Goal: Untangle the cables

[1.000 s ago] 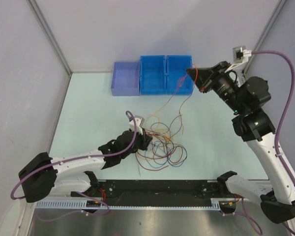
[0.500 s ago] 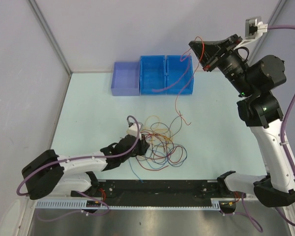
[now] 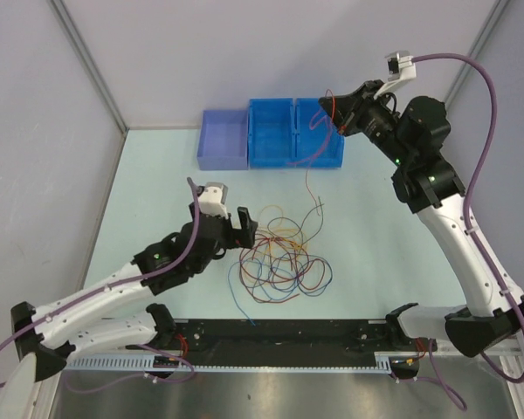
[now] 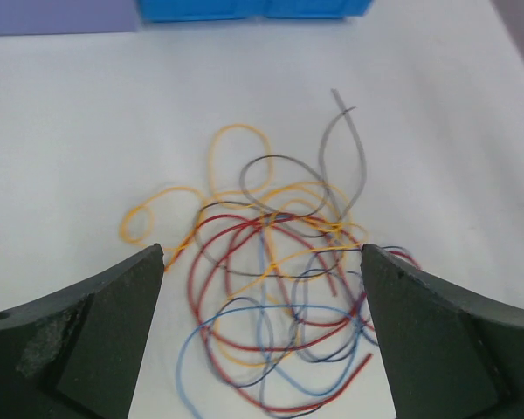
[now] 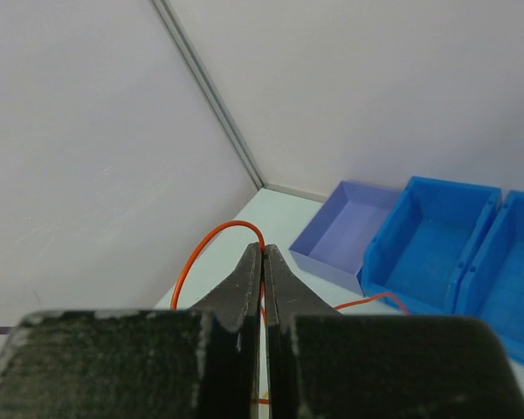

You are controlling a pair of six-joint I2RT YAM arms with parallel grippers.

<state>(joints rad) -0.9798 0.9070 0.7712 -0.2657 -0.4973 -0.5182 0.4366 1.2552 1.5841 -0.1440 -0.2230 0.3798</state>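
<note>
The orange-red strand point(image 5: 236, 223) clamped in the right jaws should be carried to the bins and let go while the cables point(image 3: 284, 262) (heaped on the surface point(image 3: 157, 179) beside the left jaws, which stand wide apart) are left lying.

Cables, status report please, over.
Left gripper open over the pile. Right gripper shut on one orange cable, raised high. Rest tangled on table. Nothing blocking.

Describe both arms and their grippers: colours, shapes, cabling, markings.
The left arm and right arm have white links and bulky black joints, each with a small green light. A thick purple cable loops along each arm to a pale camera block at the wrist. The left gripper and right gripper have matte black, wedge-shaped fingers.
</note>
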